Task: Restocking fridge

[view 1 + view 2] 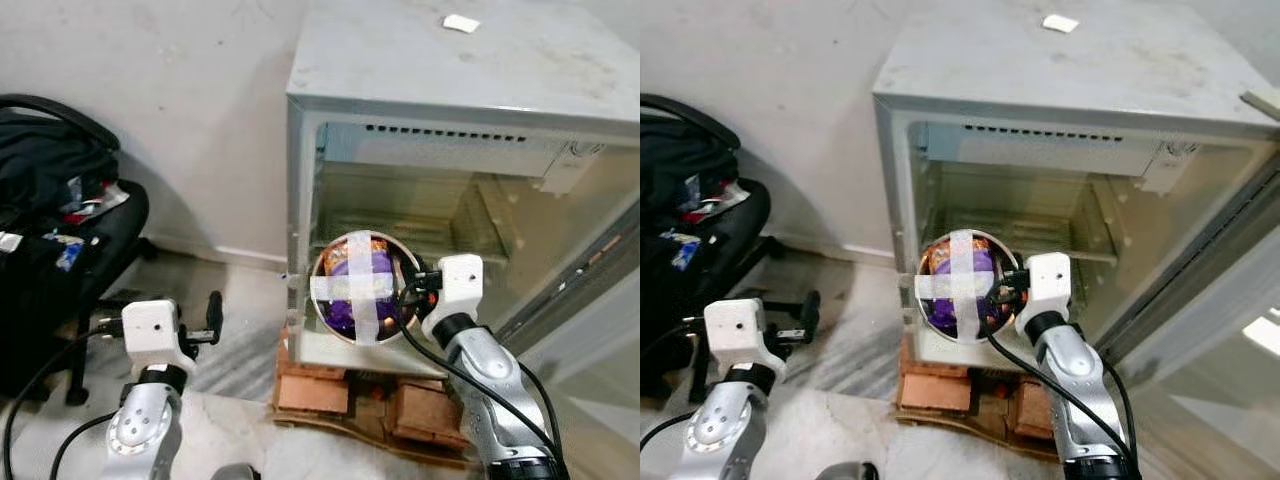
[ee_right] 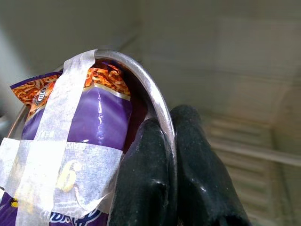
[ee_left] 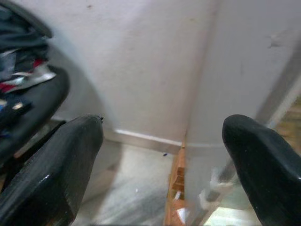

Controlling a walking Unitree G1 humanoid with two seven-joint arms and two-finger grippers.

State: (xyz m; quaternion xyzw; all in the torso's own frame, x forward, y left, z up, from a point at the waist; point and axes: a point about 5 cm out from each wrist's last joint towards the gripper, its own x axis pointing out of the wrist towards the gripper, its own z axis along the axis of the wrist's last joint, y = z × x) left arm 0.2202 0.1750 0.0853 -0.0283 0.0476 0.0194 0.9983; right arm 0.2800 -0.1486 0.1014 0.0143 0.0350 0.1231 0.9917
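While the right gripper point(image 2: 171, 155) is clamped on the rim of the steel bowl point(image 1: 362, 287), which is tilted at the fridge point(image 1: 470, 110) mouth, level the bowl and slide it onto the wire shelf point(image 1: 1040, 232). Keep the left gripper point(image 3: 164, 155), fingers apart, beside the fridge. The fridge floor is hidden behind the bowl; the taped packet's point(image 2: 89, 122) label is cut off.

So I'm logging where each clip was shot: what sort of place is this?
Probably a spare corner of a home: an open mini fridge propped on bricks, a cluttered office chair, and a marble-like floor.
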